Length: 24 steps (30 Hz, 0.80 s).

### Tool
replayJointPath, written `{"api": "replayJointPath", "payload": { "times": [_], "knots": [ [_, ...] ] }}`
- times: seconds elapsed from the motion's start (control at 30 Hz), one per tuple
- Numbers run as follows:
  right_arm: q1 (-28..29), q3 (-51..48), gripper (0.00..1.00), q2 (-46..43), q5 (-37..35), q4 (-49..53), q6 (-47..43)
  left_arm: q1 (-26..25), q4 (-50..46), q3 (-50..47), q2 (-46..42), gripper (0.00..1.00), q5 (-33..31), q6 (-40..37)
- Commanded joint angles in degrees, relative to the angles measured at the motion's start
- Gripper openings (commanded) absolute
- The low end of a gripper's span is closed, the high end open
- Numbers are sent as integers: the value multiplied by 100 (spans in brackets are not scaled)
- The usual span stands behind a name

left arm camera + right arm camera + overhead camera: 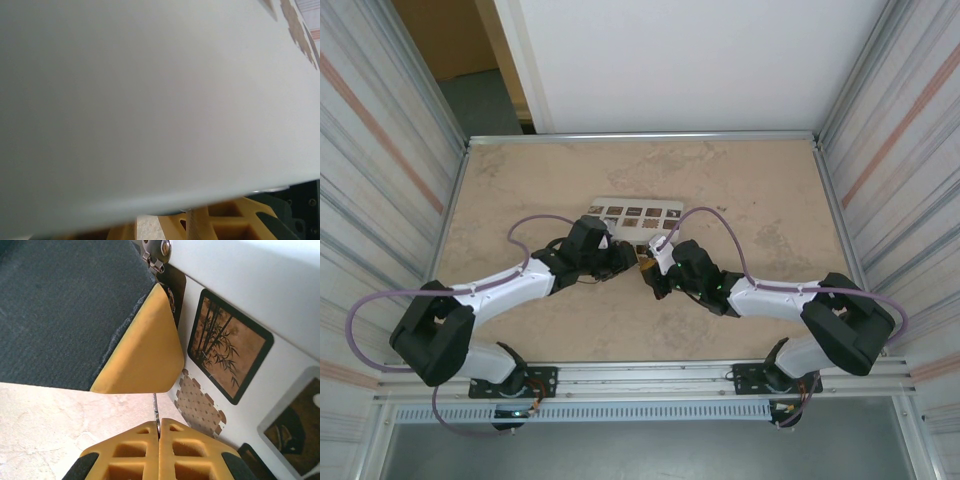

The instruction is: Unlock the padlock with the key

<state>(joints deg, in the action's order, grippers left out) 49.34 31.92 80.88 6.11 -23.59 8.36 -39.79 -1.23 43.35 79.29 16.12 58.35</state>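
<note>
Mid-table, two robot grippers meet at the near edge of a flat white box [638,211] with brown patterned squares.

On the beige marbled tabletop [770,200], the left gripper [623,262] and the right gripper [650,272] sit almost tip to tip just near the box. From the right wrist, the right gripper [159,422] has its yellow fingertips clenched on a thin silver metal strip [155,410] seen edge-on; whether that is the key cannot be told. Just beyond it, a yellow, black-padded finger [142,357] of the left gripper lies close by the box's white side [260,285], beside a bamboo-print square [227,347] and below a small silver clasp [157,251]. The left jaws stand a little open, most likely closed on something; where the padlock sits cannot be told.
</note>
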Motion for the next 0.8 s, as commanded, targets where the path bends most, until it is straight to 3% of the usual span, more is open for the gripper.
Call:
{"api": "replayJointPath", "payload": {
  "times": [0.0, 0.77],
  "knots": [
    [-45, 122, 0, -40, 84, -154, 8, 16, 361, -35, -245, 9, 173, 54],
    [-117, 325, 0, 107, 315, -213, 79, 19, 392, -31, -203, 9, 226, 43]
  ]
}}
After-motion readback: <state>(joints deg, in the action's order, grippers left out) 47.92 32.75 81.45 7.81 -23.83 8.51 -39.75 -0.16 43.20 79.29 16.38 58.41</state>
